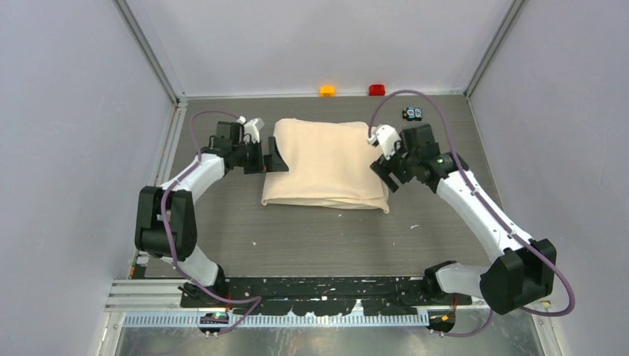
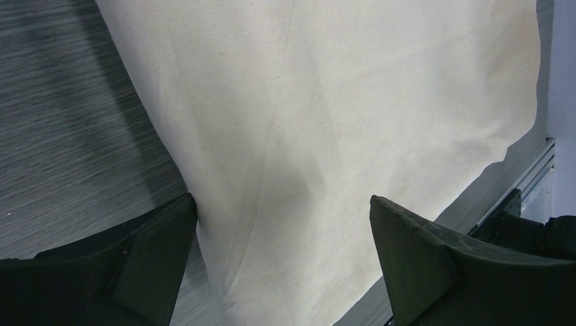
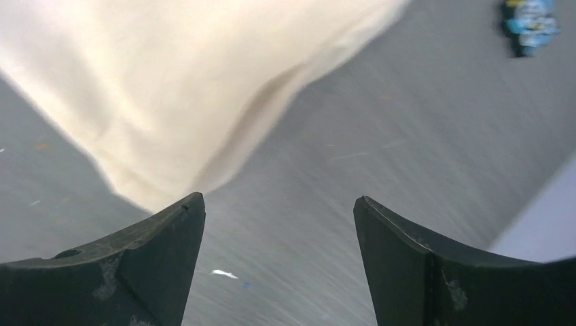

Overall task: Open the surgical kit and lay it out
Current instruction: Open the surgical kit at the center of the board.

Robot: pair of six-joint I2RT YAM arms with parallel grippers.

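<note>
The surgical kit shows only as its wrapping: a big beige cloth of matte, finely woven fabric, folded into a soft, pillowy bundle with rounded corners and a thick doubled edge along its near side. The left wrist view picks up shallow diagonal creases across the weave. Nothing of steel can be seen – the bundle is closed. It lies on a table of dark grey, streaky wood-grain finish, dotted with a few small white flecks. Plain pale grey walls close in the left, right and far sides, with aluminium rails at the corners and along the table's left edge. Against the far wall sit a small orange block and a small red block, and a tiny black-and-blue gadget rests near the far right corner. The bundle sits in the middle of the far half of the table, flat, a little wider than deep, its long axis running left to right and its near edge broader than its far one. The left gripper is at the bundle's left edge with its black, wedge-shaped jaws wide apart, and the cloth fills the gap beyond them unpinched. The right gripper is at the right edge by the near right corner – jaws likewise spread, with only bare table between them.
</note>
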